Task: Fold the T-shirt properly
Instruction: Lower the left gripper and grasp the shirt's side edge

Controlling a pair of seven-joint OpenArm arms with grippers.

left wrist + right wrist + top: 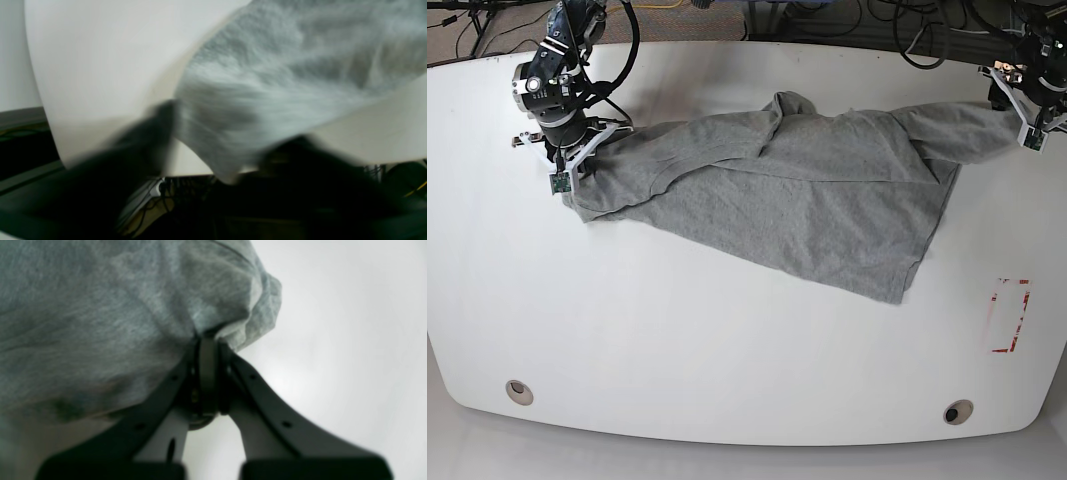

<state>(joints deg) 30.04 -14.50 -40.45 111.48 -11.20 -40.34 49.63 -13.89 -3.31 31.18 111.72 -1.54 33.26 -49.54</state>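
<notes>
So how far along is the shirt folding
Early. No fold is made yet: the T-shirt lies stretched and rumpled across the table. The right pincer clamps one end; the left pincer is at the other sleeve, grip unclear. All folding remains.

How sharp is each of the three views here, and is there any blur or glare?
Left wrist view: heavy motion smear; left gripper is only streaks, T-shirt partly blurred. Right wrist view: slightly soft, but the right gripper pinching cloth reads clearly. Base view: sharp, evenly lit, no glare on the table.
</notes>
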